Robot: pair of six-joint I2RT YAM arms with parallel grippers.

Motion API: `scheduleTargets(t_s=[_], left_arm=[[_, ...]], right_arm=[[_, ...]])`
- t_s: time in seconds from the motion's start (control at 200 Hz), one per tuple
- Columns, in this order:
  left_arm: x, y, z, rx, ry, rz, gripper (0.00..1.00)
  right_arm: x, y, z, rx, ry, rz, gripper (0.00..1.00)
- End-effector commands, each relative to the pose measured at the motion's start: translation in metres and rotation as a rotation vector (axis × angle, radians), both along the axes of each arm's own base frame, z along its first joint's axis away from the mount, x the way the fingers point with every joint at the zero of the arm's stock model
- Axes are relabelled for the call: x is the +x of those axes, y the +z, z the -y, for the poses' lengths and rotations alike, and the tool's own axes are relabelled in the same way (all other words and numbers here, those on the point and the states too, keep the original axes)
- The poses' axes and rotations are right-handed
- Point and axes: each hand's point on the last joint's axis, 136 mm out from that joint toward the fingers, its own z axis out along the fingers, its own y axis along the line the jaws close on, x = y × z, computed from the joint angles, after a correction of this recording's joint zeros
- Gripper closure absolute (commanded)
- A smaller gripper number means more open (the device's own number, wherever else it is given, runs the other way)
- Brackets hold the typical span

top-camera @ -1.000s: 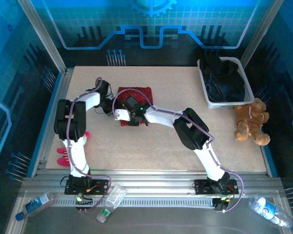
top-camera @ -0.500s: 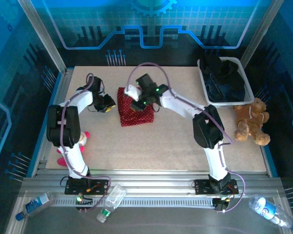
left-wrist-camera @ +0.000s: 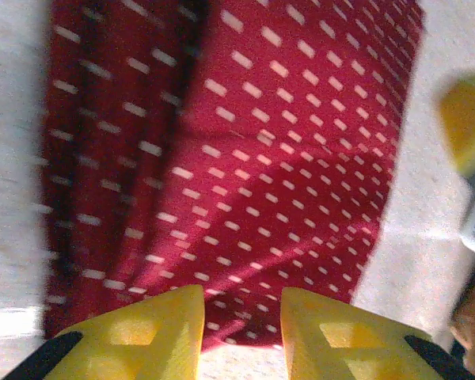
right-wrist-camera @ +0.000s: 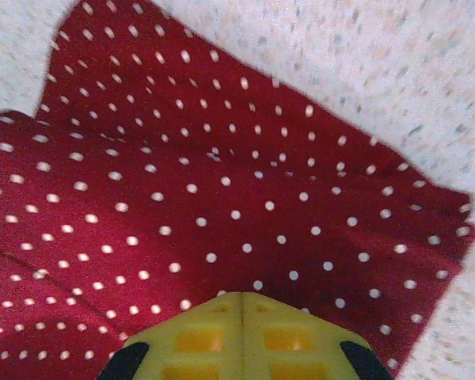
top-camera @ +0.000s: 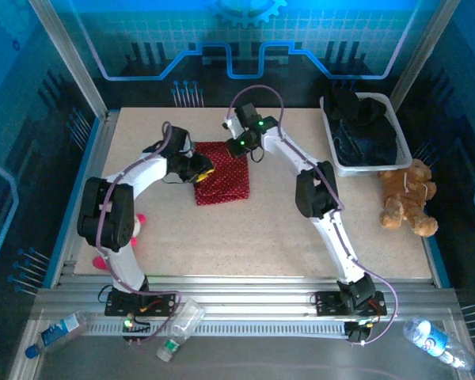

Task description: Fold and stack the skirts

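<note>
The red skirt (top-camera: 226, 180) with small white dots lies folded into an upright rectangle at the table's middle back. My left gripper (top-camera: 201, 170) is at its left edge. In the left wrist view its yellow fingers (left-wrist-camera: 146, 332) stand apart, the left gripper (left-wrist-camera: 241, 321) open over the red skirt's (left-wrist-camera: 261, 158) hem, holding nothing. My right gripper (top-camera: 239, 146) hovers at the skirt's far edge. In the right wrist view the right gripper (right-wrist-camera: 241, 299) is shut, fingers pressed together above the red skirt (right-wrist-camera: 182, 198). Dark skirts (top-camera: 368, 136) lie heaped in the basket.
A white basket (top-camera: 362, 169) stands at the back right, with a brown teddy bear (top-camera: 408, 198) just in front of it. A pink-and-white plush doll (top-camera: 111, 247) lies by the left arm's base. Plastic bottles (top-camera: 178, 326) rest on the front rail.
The right gripper lifted off the skirt's middle, swung to its far edge and shut. The left gripper moved right onto the skirt's left edge and opened a little. The skirt lies about as wide as before.
</note>
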Motion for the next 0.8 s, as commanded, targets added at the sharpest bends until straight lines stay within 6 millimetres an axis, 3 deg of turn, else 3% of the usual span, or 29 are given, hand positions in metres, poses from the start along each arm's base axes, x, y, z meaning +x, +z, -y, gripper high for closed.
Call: scheduleTargets(t_s=[0.0, 0.17, 0.37, 0.49, 0.645, 0.72, 0.795], left_arm=[[0.011, -0.019, 0.01, -0.045, 0.012, -0.048, 0.68], [0.017, -0.06, -0.014, 0.097, 0.014, -0.126, 0.68], [0.029, -0.072, -0.028, 0.215, -0.04, -0.134, 0.66], [0.036, -0.073, -0.011, 0.173, -0.09, -0.12, 0.62], [0.031, -0.076, 0.027, 0.123, -0.179, -0.122, 0.61], [0.029, -0.068, 0.036, 0.109, -0.201, -0.105, 0.61], [0.028, -0.048, 0.038, 0.096, -0.207, -0.065, 0.58]], right_arm=[[-0.017, -0.018, 0.008, 0.003, -0.055, -0.155, 1.0], [-0.035, -0.041, 0.025, -0.035, -0.15, -0.27, 1.0], [-0.075, -0.047, 0.035, 0.017, -0.262, -0.39, 1.0], [-0.107, -0.039, 0.023, 0.167, -0.346, -0.473, 1.0], [-0.149, -0.038, 0.002, 0.324, -0.48, -0.552, 0.99], [-0.164, -0.033, -0.006, 0.386, -0.536, -0.561, 0.97], [-0.169, -0.027, -0.005, 0.43, -0.582, -0.552, 0.92]])
